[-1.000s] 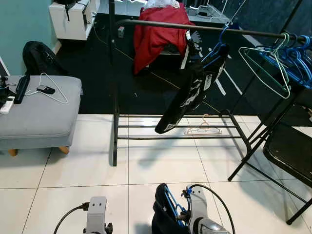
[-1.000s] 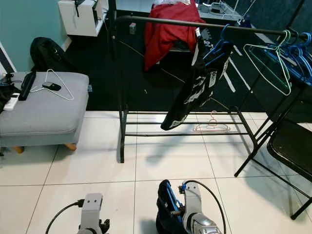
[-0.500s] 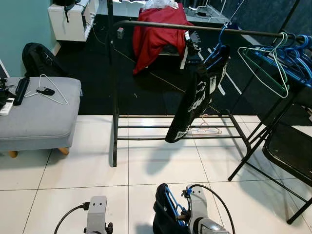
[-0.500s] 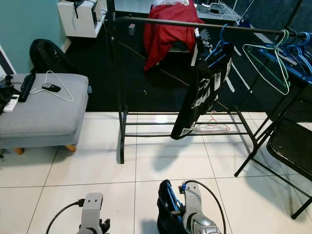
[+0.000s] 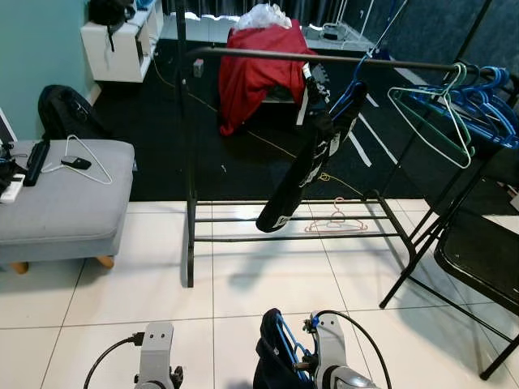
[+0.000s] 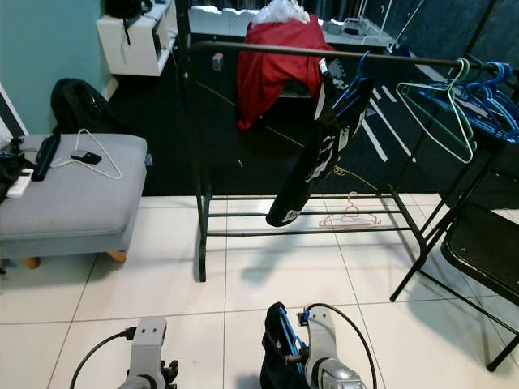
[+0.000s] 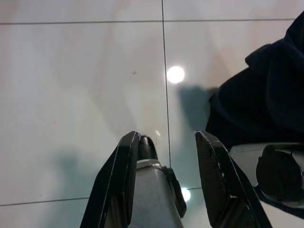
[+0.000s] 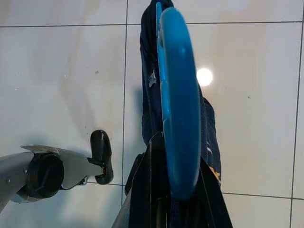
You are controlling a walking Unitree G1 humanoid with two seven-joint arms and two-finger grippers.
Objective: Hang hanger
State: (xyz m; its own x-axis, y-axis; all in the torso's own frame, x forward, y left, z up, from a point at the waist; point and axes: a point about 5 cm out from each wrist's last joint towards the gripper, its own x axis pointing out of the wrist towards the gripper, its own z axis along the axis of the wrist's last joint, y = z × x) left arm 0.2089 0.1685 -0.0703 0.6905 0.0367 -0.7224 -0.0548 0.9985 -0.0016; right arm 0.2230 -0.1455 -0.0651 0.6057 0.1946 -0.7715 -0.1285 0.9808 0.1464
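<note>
The robot stands on the white tiles facing the black clothes rack [image 5: 191, 162], well short of it. Its right gripper [image 8: 178, 190] hangs low at its side, jaws clamped on a blue hanger [image 8: 178, 95] with a dark garment [image 8: 149, 109] draped on it. The left gripper [image 7: 166, 175] hangs idle over bare tile, jaws apart and empty.

The top rail [image 5: 243, 53] already carries a dark shirt [image 5: 312, 158] and, further right, a bunch of blue and pale green hangers [image 5: 454, 109]. The open stretch of rail left of the dark shirt looks like the easiest target. To do this well, I'd say it should walk closer first (the rail looks out of reach from here), lift the hanger with its hook turned toward the rail, and let go only once the hook sits over the bar.
</note>
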